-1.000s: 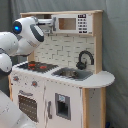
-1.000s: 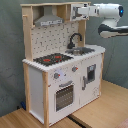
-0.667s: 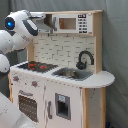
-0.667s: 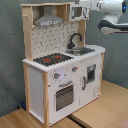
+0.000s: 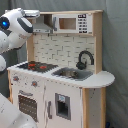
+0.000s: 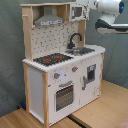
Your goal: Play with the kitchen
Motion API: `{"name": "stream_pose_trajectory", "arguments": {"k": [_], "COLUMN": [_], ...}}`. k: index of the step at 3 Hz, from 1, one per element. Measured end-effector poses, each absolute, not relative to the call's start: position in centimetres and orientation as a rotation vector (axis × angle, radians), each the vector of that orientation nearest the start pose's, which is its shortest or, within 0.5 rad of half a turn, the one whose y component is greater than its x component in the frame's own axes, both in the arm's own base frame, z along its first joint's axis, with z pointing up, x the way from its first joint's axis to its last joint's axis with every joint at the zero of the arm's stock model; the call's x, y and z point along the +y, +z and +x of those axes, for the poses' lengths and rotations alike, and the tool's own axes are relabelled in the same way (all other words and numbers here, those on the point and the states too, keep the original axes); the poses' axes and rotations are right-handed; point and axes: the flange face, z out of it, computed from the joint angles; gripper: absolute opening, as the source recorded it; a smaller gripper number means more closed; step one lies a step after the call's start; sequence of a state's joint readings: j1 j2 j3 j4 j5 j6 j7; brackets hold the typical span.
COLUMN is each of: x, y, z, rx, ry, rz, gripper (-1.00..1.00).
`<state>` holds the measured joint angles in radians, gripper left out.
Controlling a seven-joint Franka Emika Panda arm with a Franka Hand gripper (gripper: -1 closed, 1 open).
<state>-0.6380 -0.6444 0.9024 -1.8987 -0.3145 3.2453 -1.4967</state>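
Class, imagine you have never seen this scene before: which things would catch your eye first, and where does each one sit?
The kitchen dominates both exterior views, a tall toy of white panels and light wood standing on wooden tabletops. On its counter, the black stovetop with red burners and the curved black faucet over the grey sink stand out. The white robot arm hangs up at hood level, at the first exterior view's left.
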Motion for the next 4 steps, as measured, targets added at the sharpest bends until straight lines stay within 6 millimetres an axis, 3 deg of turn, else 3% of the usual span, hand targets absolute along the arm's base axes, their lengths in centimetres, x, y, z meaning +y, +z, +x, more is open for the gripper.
{"name": "stream_pose_trajectory", "arguments": {"k": [4], "x": [38.5], "y": [78.1], "z": [37.2], "rx": [1.302], "ry": [1.006], "rz": [0.553], "gripper": [1.00]}}
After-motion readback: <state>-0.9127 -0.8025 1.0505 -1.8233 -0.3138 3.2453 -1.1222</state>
